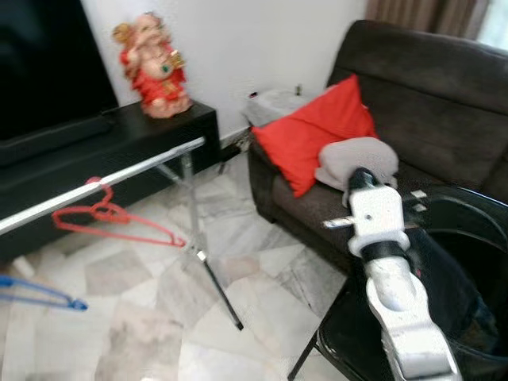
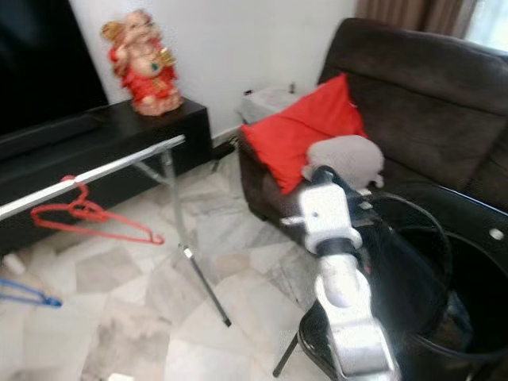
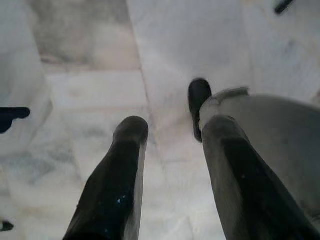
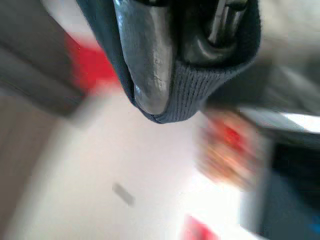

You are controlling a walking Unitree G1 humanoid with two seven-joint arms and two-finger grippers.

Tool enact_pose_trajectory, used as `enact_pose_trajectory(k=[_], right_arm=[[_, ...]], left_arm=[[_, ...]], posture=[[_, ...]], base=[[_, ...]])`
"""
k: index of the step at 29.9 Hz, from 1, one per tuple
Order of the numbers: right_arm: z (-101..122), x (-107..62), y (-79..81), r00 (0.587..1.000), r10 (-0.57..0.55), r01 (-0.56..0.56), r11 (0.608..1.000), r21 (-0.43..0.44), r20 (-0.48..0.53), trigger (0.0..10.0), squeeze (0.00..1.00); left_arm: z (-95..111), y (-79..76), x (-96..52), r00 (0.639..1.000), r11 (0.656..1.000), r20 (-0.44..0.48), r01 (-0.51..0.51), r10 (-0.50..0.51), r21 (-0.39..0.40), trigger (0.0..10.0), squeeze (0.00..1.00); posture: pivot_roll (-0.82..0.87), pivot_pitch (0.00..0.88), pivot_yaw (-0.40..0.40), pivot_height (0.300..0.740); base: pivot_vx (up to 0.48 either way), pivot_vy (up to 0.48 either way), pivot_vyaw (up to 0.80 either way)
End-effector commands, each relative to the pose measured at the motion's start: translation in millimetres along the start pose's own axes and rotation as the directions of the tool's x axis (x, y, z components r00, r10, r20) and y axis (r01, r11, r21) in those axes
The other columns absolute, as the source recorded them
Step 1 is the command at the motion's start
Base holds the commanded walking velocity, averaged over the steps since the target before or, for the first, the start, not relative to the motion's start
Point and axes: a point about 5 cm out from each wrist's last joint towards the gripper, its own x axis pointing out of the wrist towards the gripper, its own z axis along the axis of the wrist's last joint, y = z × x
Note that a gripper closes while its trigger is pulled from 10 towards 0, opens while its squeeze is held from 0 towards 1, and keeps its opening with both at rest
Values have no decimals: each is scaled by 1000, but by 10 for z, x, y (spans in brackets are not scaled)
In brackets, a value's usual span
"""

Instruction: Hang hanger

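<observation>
Your right gripper [image 4: 165, 65] pinches dark cloth near the sofa [image 1: 429, 103]; the left gripper [image 3: 170, 140] is spread. Red hanger [image 1: 111, 218] hangs on the far-left rail [image 1: 103, 184]. Swing fast and the cloth may slip.

Silver-white right arm [image 1: 397, 294] with black wrist band; 2 glossy black fingers [image 3: 120, 185].

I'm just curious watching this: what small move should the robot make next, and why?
Probably swing the right gripper leftward toward the metal rail. Its jaws look shut on dark cloth, raised in front of the sofa, well short of the rail where a red hanger hangs.
</observation>
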Motion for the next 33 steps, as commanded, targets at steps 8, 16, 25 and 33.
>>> enact_pose_trajectory(k=[8,16,25,33], right_arm=[[352,-9,288,936,289,-310,947,80,203,10000,0],[-7,-50,266,962,268,-270,916,296,50,10000,0],[-1280,-371,-80,869,16,214,888,406,-495,10000,0],[-1769,-667,57,755,30,265,900,346,-655,10000,0]], left_arm=[[-32,-15,-3,1000,1000,-12,-1,1,-5,10000,0],[-5,4,1,1000,1000,-8,-8,8,-8,10000,0],[28,19,7,1000,999,2,-25,25,-21,10000,0],[49,18,11,999,999,7,-33,33,-37,10000,0]], posture=[[1,0,4,740],[7,0,4,740],[17,0,13,740],[49,19,15,740]], base=[[0,0,800],[0,0,552],[0,0,0],[0,0,0]])
